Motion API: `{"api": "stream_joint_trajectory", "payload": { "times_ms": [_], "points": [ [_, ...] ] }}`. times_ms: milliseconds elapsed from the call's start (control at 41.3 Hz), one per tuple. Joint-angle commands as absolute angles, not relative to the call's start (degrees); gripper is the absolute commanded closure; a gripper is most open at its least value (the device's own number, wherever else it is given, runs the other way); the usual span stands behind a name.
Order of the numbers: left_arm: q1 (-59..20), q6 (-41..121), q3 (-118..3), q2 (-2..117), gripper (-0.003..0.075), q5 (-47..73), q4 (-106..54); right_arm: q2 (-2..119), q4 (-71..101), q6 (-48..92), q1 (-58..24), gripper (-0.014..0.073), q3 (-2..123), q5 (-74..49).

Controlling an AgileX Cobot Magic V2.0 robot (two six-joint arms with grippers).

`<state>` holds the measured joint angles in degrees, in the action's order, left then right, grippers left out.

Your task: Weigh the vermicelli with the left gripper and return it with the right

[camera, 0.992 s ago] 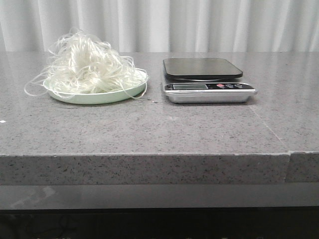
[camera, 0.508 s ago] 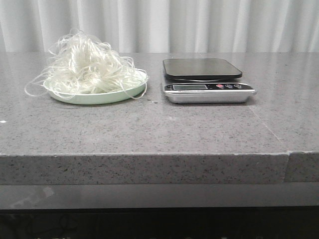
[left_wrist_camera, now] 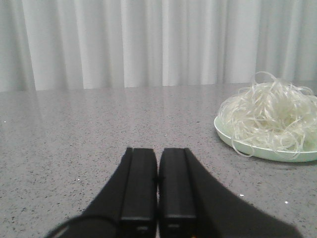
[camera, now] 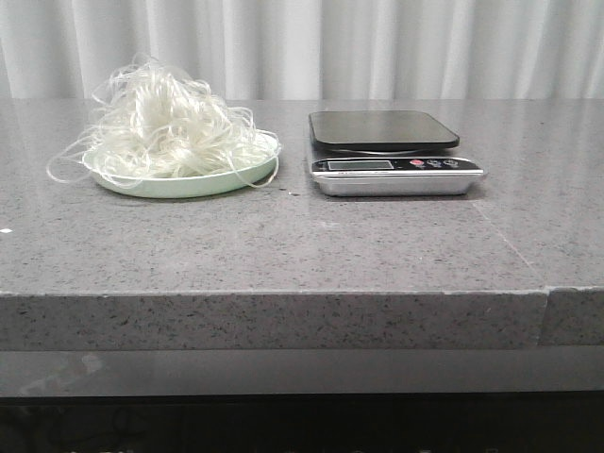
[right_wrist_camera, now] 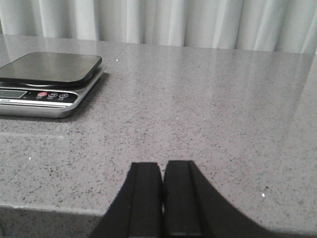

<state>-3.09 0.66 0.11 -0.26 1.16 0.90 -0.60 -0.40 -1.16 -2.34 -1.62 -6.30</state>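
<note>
**Vermicelli on plate, scale bare, both arms held back**

- Vermicelli [camera: 168,121]: loose white tangle heaped on the pale green plate [camera: 203,183], several strands trailing over the rim onto the desk [camera: 302,245]. Also seen from the left wrist view [left_wrist_camera: 270,119].
- Scale [camera: 392,151]: just beside the plate, on its right; dark platform with nothing on it, display and buttons facing the robot. Reading too small to tell.
- Left gripper [left_wrist_camera: 157,191]: jaws pressed together, holding nothing, low over bare desk, well apart from the plate.
- Right gripper [right_wrist_camera: 162,196]: jaws pressed together, holding nothing, near the desk's front edge, well apart from the scale.
- Stage: the layout fits either vermicelli awaiting its trip to the scale or vermicelli already weighed and set back on the plate; the pictures do not settle which.
- Surroundings: grey speckled desk, white curtain [camera: 377,47] behind. Nothing stands between either gripper and plate or scale. The trailing strands look apt to snag or drop in any grasp.
</note>
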Motion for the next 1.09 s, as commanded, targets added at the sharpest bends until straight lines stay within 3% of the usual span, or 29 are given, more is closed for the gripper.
{"api": "stream_joint_trajectory", "payload": {
  "times_ms": [0,1065],
  "points": [
    [-2.79,0.40,0.49,-1.34,0.0575,-3.18,0.38,-1.49,-1.02,-1.16,-2.01,0.0435,-1.12,1.01],
    [-2.79,0.40,0.49,-1.34,0.0575,-3.18,0.38,-1.49,1.51,-1.16,-1.10,0.0435,-1.12,5.35]
  ]
}}
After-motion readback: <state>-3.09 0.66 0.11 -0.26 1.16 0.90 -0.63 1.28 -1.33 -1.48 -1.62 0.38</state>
